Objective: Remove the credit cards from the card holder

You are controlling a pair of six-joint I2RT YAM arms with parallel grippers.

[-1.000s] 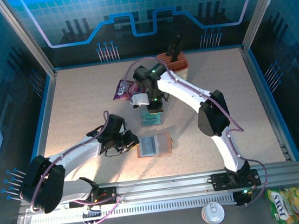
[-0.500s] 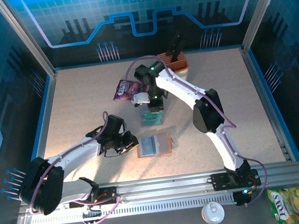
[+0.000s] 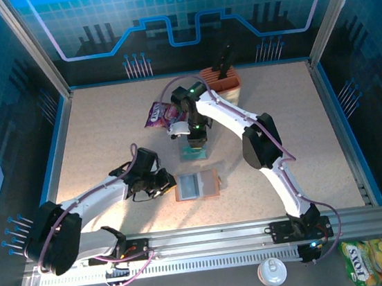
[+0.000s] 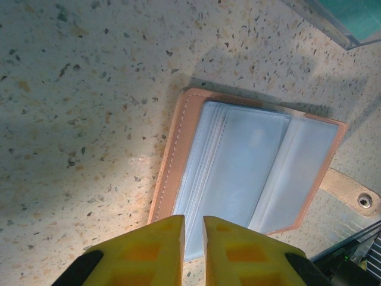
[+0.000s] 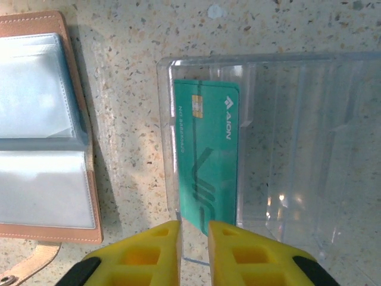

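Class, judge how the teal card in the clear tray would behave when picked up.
The teal card looks thin and flat: probably light, fairly stiff. Lying in the clear tray, its edge is likely hard to catch; it may slide.

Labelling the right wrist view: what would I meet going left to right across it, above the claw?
The card holder → teal credit card → bare compartments of the clear tray.
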